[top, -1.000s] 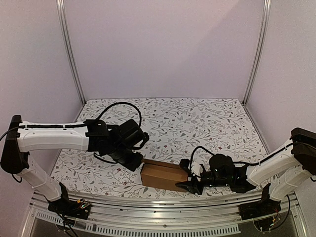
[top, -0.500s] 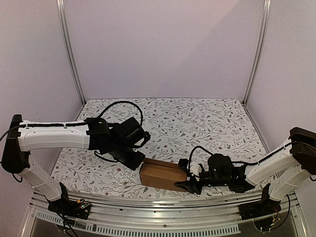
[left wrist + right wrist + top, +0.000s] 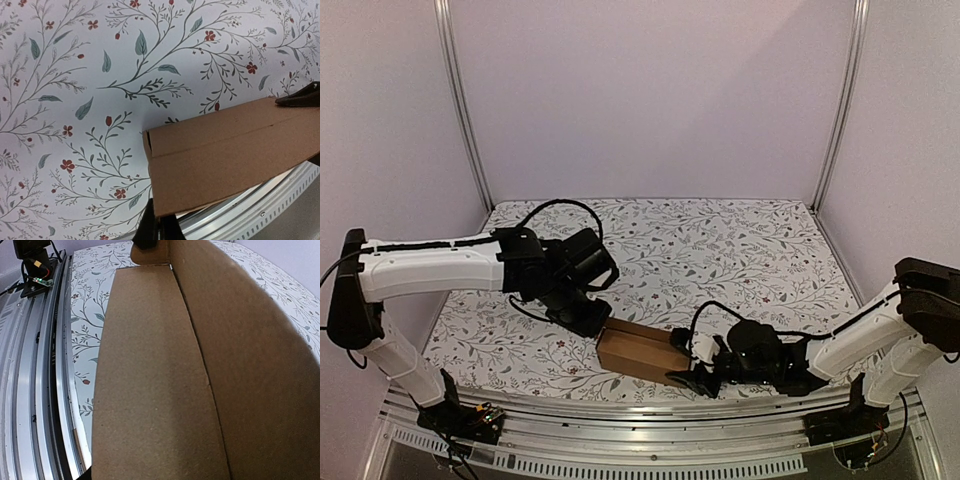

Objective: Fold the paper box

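The paper box (image 3: 638,350) is a plain brown narrow carton lying near the table's front edge. My left gripper (image 3: 596,322) is at its left end. In the left wrist view its black fingers (image 3: 150,226) are shut, pinched on the lower left corner of the box (image 3: 235,155). My right gripper (image 3: 692,368) is at the box's right end, with one black fingertip (image 3: 300,97) on the far edge and another on the near side, gripping across it. Brown cardboard (image 3: 160,390) fills the right wrist view and hides that gripper's fingers.
A ribbed aluminium rail (image 3: 650,415) runs along the near edge, close under the box (image 3: 260,210). The floral tablecloth (image 3: 720,250) stretches behind. Purple walls with metal posts (image 3: 465,110) close in the back and sides.
The left gripper has closed at the box's left corner. The box and both grippers have shifted a little to the left, and the right arm has stretched further in.
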Motion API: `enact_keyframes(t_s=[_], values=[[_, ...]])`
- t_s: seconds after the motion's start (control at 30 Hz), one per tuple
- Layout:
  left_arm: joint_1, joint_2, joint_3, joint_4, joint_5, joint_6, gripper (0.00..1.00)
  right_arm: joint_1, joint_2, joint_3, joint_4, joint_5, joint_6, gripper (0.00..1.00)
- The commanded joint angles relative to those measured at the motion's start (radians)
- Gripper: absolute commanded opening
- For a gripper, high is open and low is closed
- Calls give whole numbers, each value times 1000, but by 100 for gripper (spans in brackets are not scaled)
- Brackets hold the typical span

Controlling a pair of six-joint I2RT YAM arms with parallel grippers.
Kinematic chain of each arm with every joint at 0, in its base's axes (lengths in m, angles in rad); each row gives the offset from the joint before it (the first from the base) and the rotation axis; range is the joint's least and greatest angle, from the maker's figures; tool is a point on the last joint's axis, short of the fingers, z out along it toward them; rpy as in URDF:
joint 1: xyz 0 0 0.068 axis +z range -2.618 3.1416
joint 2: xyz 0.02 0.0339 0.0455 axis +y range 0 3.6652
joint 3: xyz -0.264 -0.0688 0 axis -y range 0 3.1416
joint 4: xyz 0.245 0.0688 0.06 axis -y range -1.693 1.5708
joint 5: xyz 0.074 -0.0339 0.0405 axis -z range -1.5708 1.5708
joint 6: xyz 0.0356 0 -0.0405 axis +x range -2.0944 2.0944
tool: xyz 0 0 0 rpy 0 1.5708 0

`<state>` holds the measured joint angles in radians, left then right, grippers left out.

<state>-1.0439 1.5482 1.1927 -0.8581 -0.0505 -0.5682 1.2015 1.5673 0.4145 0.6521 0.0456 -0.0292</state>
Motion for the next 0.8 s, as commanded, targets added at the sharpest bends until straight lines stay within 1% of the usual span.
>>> enact_keyframes(t_s=[0.0,0.27,0.33,0.43,0.57,0.77], values=[[-7,20,39,63,157,-51,0,10,59,33,-85,77,16,44],[-8,31,33,68,190,-84,0,10,82,43,-81,101,25,44],[-8,36,30,73,199,-90,0,11,87,46,-81,109,59,44],[-7,40,34,74,211,-95,0,11,95,48,-81,111,65,44],[-5,46,63,64,224,-82,0,12,101,50,-81,105,69,44],[8,49,136,-11,213,-45,0,23,109,63,-115,114,46,44]])
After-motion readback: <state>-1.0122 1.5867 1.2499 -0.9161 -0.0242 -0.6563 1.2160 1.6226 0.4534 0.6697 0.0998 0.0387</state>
